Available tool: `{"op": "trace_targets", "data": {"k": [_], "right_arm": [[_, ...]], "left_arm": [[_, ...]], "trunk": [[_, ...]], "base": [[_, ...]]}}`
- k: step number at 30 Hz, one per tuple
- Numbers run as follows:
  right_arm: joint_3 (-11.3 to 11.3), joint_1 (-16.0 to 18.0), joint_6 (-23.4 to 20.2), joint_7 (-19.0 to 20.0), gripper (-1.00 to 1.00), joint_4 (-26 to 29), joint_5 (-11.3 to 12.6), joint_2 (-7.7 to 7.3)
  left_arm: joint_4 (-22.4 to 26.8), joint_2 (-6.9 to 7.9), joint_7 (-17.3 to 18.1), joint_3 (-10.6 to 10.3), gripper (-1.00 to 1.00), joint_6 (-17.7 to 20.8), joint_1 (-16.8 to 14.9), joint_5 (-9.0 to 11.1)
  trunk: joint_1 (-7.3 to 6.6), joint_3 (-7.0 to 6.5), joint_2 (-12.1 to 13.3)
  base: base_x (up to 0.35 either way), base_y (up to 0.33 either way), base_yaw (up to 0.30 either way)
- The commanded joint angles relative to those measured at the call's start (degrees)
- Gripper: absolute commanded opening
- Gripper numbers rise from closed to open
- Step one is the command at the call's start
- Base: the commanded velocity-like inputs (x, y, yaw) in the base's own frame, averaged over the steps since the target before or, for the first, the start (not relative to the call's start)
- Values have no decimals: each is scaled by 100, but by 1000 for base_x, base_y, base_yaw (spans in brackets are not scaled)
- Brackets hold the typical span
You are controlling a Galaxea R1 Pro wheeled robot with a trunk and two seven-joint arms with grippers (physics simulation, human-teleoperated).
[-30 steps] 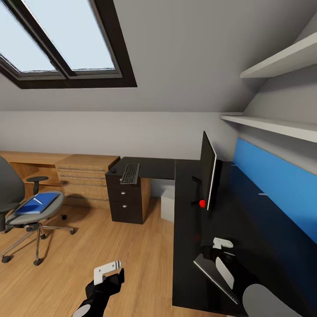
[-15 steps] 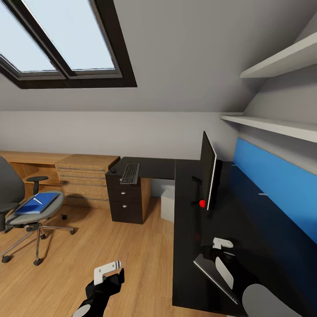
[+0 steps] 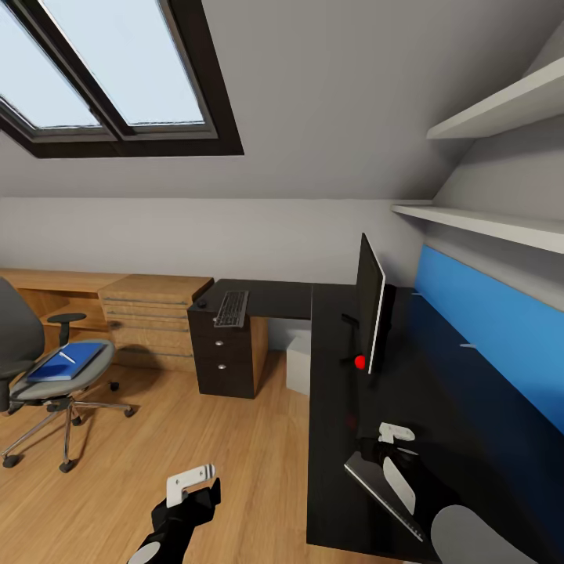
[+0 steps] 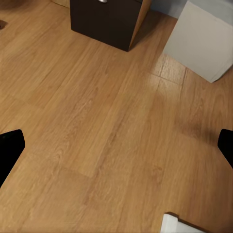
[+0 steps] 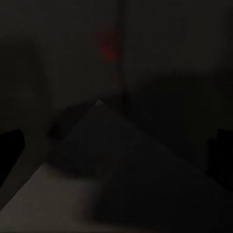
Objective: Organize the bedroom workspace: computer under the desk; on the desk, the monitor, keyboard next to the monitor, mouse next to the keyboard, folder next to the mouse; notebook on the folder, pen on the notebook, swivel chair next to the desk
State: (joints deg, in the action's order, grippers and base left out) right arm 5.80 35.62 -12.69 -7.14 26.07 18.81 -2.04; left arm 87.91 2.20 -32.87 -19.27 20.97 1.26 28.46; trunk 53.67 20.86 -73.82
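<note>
The black L-shaped desk (image 3: pixel 337 407) carries the monitor (image 3: pixel 370 309), seen edge-on. The keyboard (image 3: pixel 231 308) and the small black mouse (image 3: pixel 202 302) lie on the desk's far wing above the drawers. The light-grey computer (image 3: pixel 298 364) stands under the desk. At left, the swivel chair (image 3: pixel 23 345) holds the blue folder (image 3: pixel 69 362) with the thin white pen (image 3: pixel 67 356) on it. A thin dark-grey notebook (image 3: pixel 374 484) lies on the near desk top. My right gripper (image 3: pixel 395 432) hovers open over it. My left gripper (image 3: pixel 192 479) hangs open above the wood floor.
A light-wood drawer chest (image 3: pixel 153 321) stands against the back wall between chair and desk. Two white shelves (image 3: pixel 486 223) run above the blue back panel (image 3: pixel 486 345). A red dot (image 3: pixel 359 362) glows by the monitor's foot. Bare wood floor (image 3: pixel 211 439) lies between chair and desk.
</note>
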Motion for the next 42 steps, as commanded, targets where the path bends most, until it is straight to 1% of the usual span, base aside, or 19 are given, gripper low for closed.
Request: {"op": "trace_targets", "data": {"k": [1,7,19,27,42], "right_arm": [[35,-2,-49,-59,100,-58,105,-7],[35,-2,-49,-59,100,-58,105,-2],[35,-2,-46,-59,100,-58,105,27],[35,-2,-45,-59,100,-58,105,26],[35,-2,-43,-59,100,-58,105,28]], "left_arm": [[4,7,-44,-13,100,6,-2,40],[0,8,-44,-15,100,6,0,38],[-1,9,-44,-15,100,4,0,37],[-1,9,-44,-15,100,4,-2,37],[-1,9,-44,-15,100,4,1,37]], "trunk": [[1,7,-3],[1,7,-3],[1,7,-3],[1,7,-3],[1,7,-3]], "base": [[-176,-39,0],[-253,-104,0],[-45,-33,0],[-177,-120,0],[-21,-15,0]]}}
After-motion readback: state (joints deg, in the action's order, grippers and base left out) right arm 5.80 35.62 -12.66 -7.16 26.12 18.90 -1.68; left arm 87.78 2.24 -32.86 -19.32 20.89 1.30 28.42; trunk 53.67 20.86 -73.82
